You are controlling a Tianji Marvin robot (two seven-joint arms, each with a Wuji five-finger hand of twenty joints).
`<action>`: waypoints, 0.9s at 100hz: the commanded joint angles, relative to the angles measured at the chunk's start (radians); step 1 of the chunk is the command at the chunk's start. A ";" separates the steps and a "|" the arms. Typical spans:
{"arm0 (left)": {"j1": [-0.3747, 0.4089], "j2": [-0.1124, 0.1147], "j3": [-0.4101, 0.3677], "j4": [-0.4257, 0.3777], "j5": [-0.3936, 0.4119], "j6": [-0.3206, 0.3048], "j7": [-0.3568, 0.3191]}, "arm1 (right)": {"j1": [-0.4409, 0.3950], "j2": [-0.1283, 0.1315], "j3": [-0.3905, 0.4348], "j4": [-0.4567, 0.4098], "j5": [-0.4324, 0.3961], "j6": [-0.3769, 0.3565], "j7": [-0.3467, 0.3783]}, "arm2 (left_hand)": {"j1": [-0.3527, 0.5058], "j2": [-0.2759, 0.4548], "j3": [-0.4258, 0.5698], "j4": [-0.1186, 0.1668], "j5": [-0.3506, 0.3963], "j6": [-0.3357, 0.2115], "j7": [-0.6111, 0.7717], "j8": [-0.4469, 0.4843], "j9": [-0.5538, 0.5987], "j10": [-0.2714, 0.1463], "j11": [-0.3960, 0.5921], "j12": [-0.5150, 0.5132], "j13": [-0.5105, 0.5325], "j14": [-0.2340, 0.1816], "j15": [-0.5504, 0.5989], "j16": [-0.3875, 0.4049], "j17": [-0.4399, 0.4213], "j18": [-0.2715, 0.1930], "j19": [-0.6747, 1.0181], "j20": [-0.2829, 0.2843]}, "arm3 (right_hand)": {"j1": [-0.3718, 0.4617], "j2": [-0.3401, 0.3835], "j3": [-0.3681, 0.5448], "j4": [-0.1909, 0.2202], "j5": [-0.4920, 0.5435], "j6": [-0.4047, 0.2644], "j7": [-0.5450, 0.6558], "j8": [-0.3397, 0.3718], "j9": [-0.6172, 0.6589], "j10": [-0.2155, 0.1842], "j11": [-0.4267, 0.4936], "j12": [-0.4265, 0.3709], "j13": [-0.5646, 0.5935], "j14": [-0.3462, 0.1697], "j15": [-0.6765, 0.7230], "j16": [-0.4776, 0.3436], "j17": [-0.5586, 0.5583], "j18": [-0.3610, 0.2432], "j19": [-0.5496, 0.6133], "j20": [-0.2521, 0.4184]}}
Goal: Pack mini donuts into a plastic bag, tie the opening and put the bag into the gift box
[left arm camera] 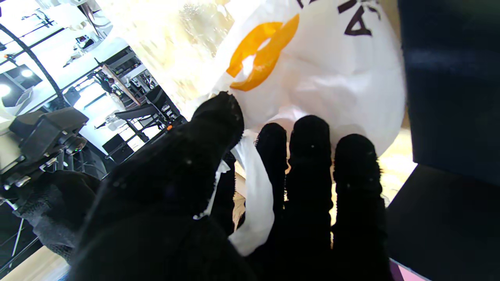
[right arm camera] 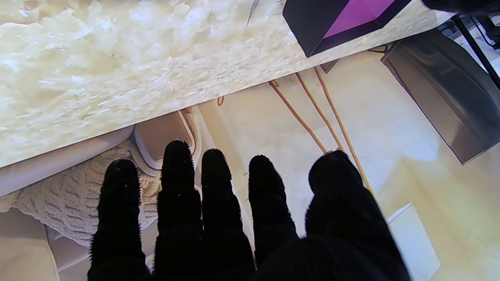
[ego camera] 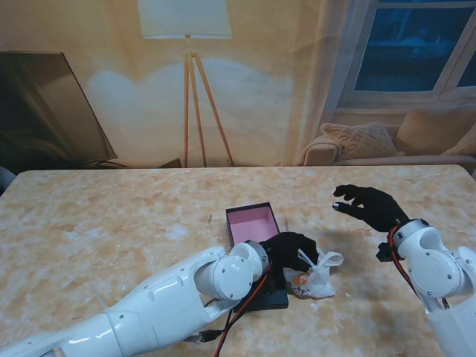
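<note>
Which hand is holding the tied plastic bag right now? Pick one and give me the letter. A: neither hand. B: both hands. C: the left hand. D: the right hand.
C: the left hand has its fingers closed on the knotted top of the plastic bag, while the right hand hovers open and apart from it.

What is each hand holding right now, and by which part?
Left hand pinches the plastic bag by its tied neck; right hand holds nothing.
</note>
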 commanded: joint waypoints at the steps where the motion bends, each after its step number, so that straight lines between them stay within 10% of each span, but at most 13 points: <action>1: 0.011 0.005 -0.006 -0.028 0.005 -0.004 -0.015 | -0.012 -0.009 0.000 -0.005 -0.003 -0.004 0.007 | 0.018 0.031 0.038 0.024 0.000 -0.004 0.058 0.046 0.040 0.014 -0.046 -0.033 0.033 0.013 -0.027 -0.036 0.027 0.012 -0.003 0.001 | 0.030 0.037 -0.015 0.023 0.015 0.002 0.001 0.008 0.018 0.002 0.009 0.012 0.019 -0.001 0.011 0.030 0.000 -0.001 0.021 -0.011; 90: 0.105 0.100 -0.199 -0.389 -0.083 0.126 -0.095 | -0.010 -0.012 0.004 -0.011 0.008 0.012 -0.002 | 0.085 0.110 -0.019 0.047 -0.063 0.124 0.055 0.215 0.053 0.114 -0.010 -0.072 0.087 0.002 -0.033 -0.057 0.089 0.056 0.002 -0.015 | 0.043 0.049 -0.032 0.024 0.016 0.010 -0.001 0.011 0.019 0.003 0.022 0.018 0.020 -0.001 0.023 0.034 0.004 -0.004 0.027 -0.011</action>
